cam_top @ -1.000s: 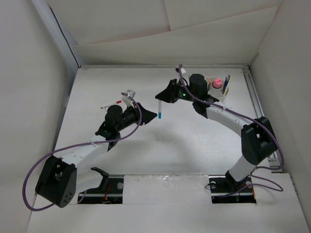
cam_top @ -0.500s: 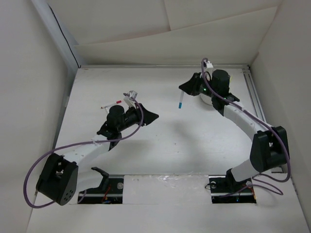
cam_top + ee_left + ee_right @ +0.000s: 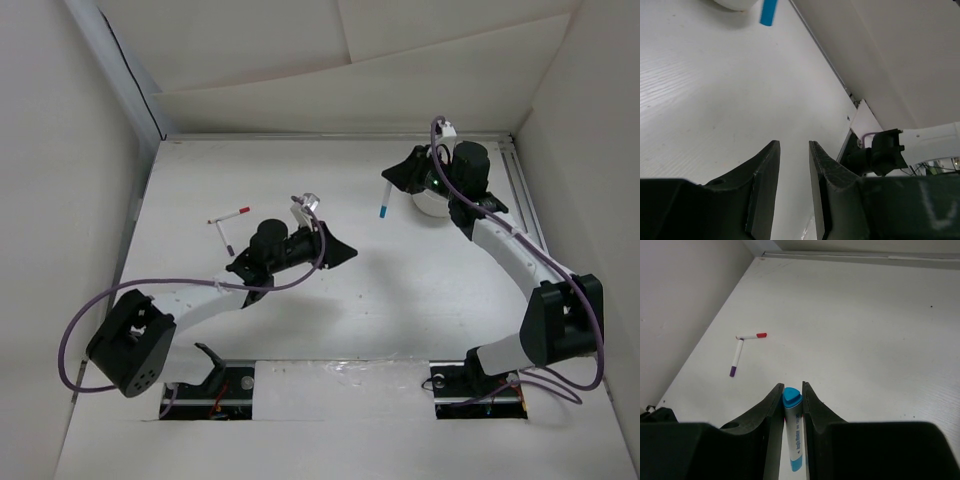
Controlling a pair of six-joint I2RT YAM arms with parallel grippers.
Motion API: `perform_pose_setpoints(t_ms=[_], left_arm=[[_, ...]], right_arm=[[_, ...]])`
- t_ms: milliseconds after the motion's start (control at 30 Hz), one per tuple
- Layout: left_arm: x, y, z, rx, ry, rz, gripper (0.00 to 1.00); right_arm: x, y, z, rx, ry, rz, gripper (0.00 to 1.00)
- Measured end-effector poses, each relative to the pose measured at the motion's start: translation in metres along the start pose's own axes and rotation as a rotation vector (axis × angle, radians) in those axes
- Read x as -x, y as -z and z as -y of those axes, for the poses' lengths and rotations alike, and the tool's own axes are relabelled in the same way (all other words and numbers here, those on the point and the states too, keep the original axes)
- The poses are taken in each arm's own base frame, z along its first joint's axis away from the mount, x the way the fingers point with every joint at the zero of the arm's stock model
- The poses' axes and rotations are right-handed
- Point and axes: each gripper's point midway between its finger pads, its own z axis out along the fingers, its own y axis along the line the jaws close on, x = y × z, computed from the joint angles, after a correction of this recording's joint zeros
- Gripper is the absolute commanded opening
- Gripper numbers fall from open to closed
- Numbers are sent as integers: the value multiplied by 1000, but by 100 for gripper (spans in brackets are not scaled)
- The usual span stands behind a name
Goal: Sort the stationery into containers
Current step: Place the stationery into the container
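Right end effector [image 3: 791, 390]: clamped on the blue marker [image 3: 792, 430]; upper right of the top view.
Marker position: blue end pointing down, above the surface [image 3: 400, 290], just left of the white cup [image 3: 424, 204].
Left end effector [image 3: 794, 145]: narrow gap, nothing between the jaws; centre of the top view.
Red-tipped pen [image 3: 230, 214]: lying flat, left of centre.
Purple-tipped pen [image 3: 226, 238]: lying flat, its white end at the red-tipped pen's white end, forming an angle.
Cup visibility: partly hidden behind the right arm.

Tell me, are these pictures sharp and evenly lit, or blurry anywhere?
Top external: soft, even light, only faint arm shadows on the table. Left wrist: the fingers fill the bottom, dark and nearly featureless. Right wrist: the blue marker is crisp, no glare.
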Motion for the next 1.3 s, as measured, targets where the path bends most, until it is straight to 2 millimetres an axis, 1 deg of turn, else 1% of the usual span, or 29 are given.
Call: perform_pose_setpoints(t_ms=[100, 200, 367, 433, 500, 533, 633, 767, 833, 900, 1100, 1300], left_arm=[[-4, -11, 19, -46, -15, -15, 27], [-7, -16, 26, -65, -20, -22, 27], [-4, -19, 23, -53, -14, -9, 27], [-1, -24, 24, -52, -3, -8, 27], [2, -32, 26, -53, 12, -5, 27], [4, -37, 25, -49, 24, -5, 25], [6, -52, 22, -34, 67, -5, 23], [-2, -68, 12, -12, 123, -25, 22], [-7, -71, 6, 1, 145, -38, 22], [-10, -72, 5, 6, 158, -46, 22], [-8, -73, 10, -11, 164, -35, 22], [-5, -74, 12, -19, 165, -28, 22]], right_arm=[[0, 0, 0, 1, 0, -1, 13], [0, 0, 1, 0, 2, 0, 13], [1, 7, 12, -26, 0, 8, 13], [1, 9, 17, -39, -4, 10, 13], [1, 10, 21, -50, -6, 10, 13], [0, 10, 22, -52, -7, 9, 13], [-1, 12, 22, -56, -9, 5, 13], [0, 13, 22, -59, -5, 10, 13], [1, 13, 22, -59, -4, 10, 13], [0, 13, 22, -60, -5, 10, 13], [0, 13, 23, -64, -2, 9, 13], [-5, 16, 37, -147, 15, -4, 13]])
